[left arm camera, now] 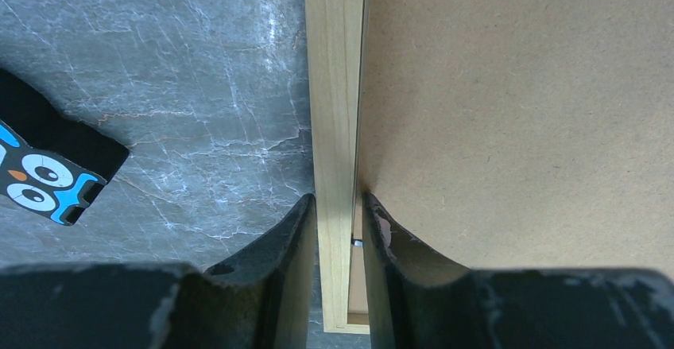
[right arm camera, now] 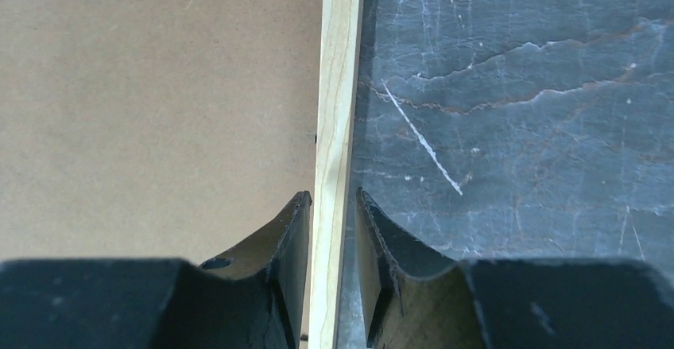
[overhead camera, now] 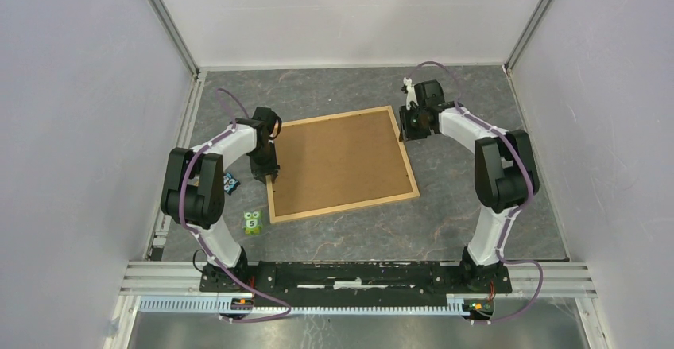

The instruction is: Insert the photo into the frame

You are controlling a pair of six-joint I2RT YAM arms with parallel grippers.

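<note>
The frame (overhead camera: 344, 207) lies flat on the desk (overhead camera: 358, 238) between the two arms, with a plain brown backing board (overhead camera: 338, 162) filling its opening.

The left gripper (left arm camera: 339, 202) points down over the frame's left strip, around that strip's middle. Its fingers (left arm camera: 290, 238) straddle the light wood: one finger sits on the outer edge of the strip, and the other sits on the inner edge, where the board begins. Beyond the outer finger, on bare desk, lies a small black card with a blue owl face (left arm camera: 48, 178). Nearer the arm bases than these fingers stands a small green figure marked 5 (overhead camera: 253, 222).

The right gripper (right arm camera: 333, 198) is at the frame's right strip, close to the far corner. Its fingers (right arm camera: 294, 230) straddle the strip in the same way. The board lies on the inner finger's side and grey veined desk on the outer finger's side. A thin white scratch crosses the desk just past the outer fingertip.
</note>
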